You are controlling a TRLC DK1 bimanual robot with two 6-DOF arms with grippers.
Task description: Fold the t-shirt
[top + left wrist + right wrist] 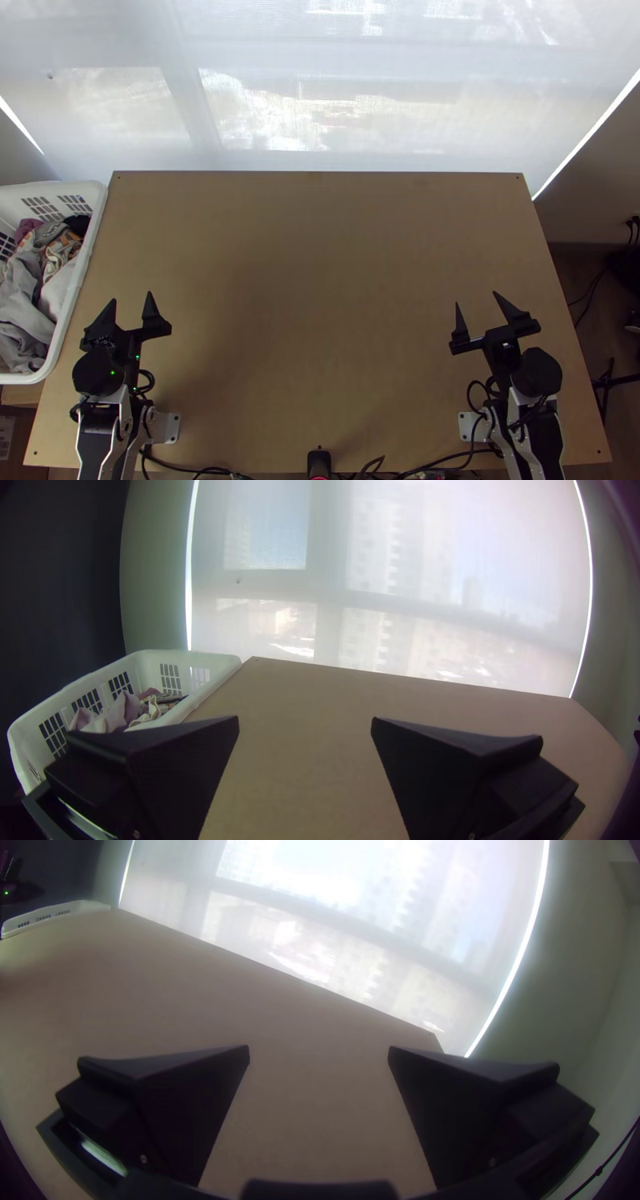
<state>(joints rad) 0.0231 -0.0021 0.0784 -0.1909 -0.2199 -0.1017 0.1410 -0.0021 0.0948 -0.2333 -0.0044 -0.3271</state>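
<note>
White basket by worktop's left edge holds clothes; left gripper, open like right gripper, should probably pinch just one, lift clear.

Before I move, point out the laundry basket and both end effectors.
Laundry basket (78,272): top view, on its table-side rim.
Left end effector (131,296): top view, midway between its fingertips.
Right end effector (476,298): top view, midway between its fingertips.

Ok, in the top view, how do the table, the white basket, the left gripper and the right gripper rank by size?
1. Table
2. White basket
3. Left gripper and right gripper: too alike to rank
</note>
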